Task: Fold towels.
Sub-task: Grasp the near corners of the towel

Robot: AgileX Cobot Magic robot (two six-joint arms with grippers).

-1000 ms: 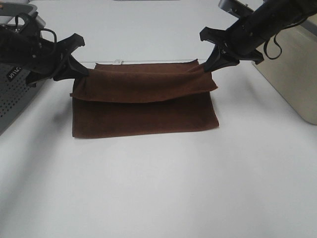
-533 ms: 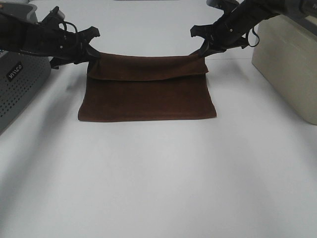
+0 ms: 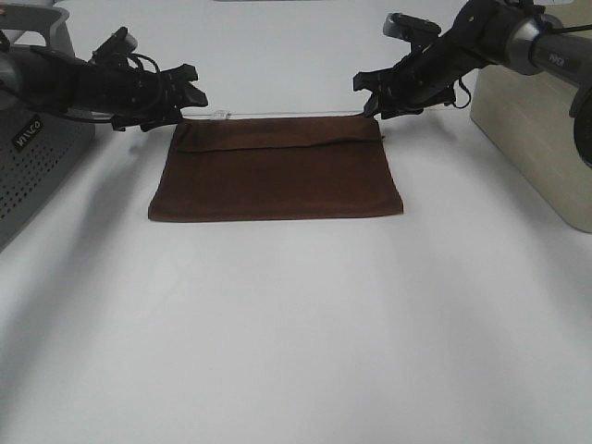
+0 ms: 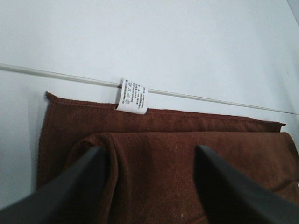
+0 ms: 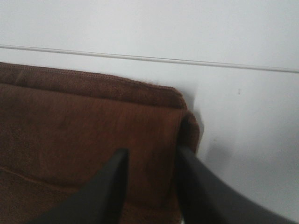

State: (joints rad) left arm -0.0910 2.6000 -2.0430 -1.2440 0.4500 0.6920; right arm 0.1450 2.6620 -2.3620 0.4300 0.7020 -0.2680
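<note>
Reddish-brown towel [image 3: 276,176] lies folded near the worktop's [image 3: 296,324] far edge; your left gripper [image 3: 197,88] and right gripper [image 3: 363,96] gape empty at its far corners. Lift straight up, avoiding snags

Grey perforated box [image 3: 32,176] left; beige box [image 3: 536,148] right; white table [image 3: 296,351]

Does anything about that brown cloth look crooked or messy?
Slightly. The towel is folded unevenly: its upper layer stops short of the far hem, leaving a strip of lower layer and the white tag exposed. Nothing looks torn or spilled.
</note>
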